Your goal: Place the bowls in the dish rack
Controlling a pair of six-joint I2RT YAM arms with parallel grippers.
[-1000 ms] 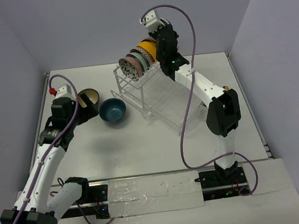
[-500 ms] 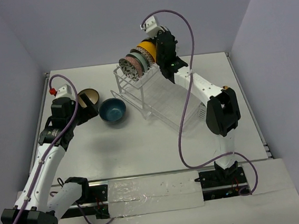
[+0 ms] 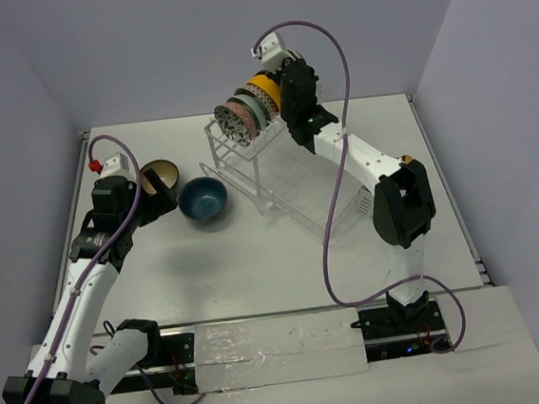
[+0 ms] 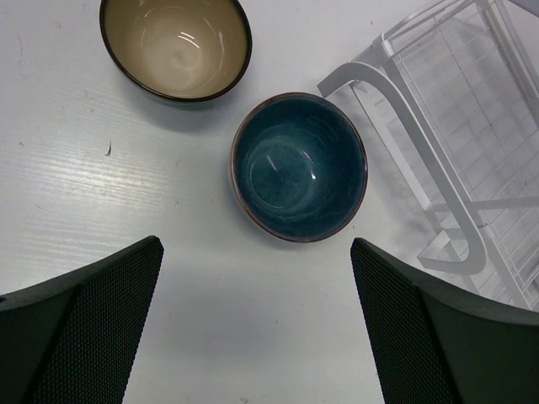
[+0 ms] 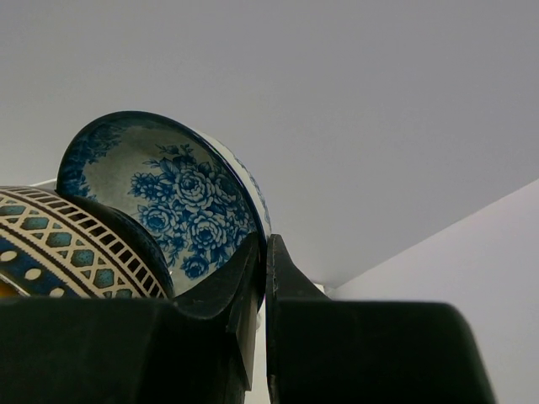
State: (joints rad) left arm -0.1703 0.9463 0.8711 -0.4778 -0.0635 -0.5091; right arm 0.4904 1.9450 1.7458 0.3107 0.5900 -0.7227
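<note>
The dish rack (image 3: pixel 292 183) stands at about 1 o'clock from the table's middle. It is clear and white, and its long side runs from 10 o'clock to 4 o'clock. On its upper shelf a row of bowls stands on edge, packed one against the next. A speckled bowl (image 3: pixel 230 121) is at the 8 o'clock end, then a pinkish-brown one (image 3: pixel 241 110), a pale green bowl (image 3: pixel 254 108) and a yellow bowl with a patterned band (image 3: pixel 266 87) toward 2 o'clock.

Just beyond the yellow bowl is the right gripper (image 5: pixel 265 269), raised above the rack's far end. Its fingers are closed to a thin slit, and the rim of a blue floral bowl (image 5: pixel 178 200) runs down into that slit, so it is pinched there. The floral bowl stands on edge, nested against the banded one.

Two bowls sit upright on the table at 10 o'clock from its middle. The dark blue bowl (image 4: pixel 299 167) is just off the rack's white corner leg. The brown bowl with a cream inside (image 4: pixel 175 46) is at 11 o'clock from it, close but apart. The left gripper (image 4: pixel 255 246) hangs to the left of the blue bowl with its jaws spread wide, gripping nothing.

The table (image 3: pixel 256 261) is white with a faint grain. Pale lavender-grey walls (image 3: pixel 140 43) enclose it on three sides. A purple cable (image 3: pixel 337 157) trails along each arm.
</note>
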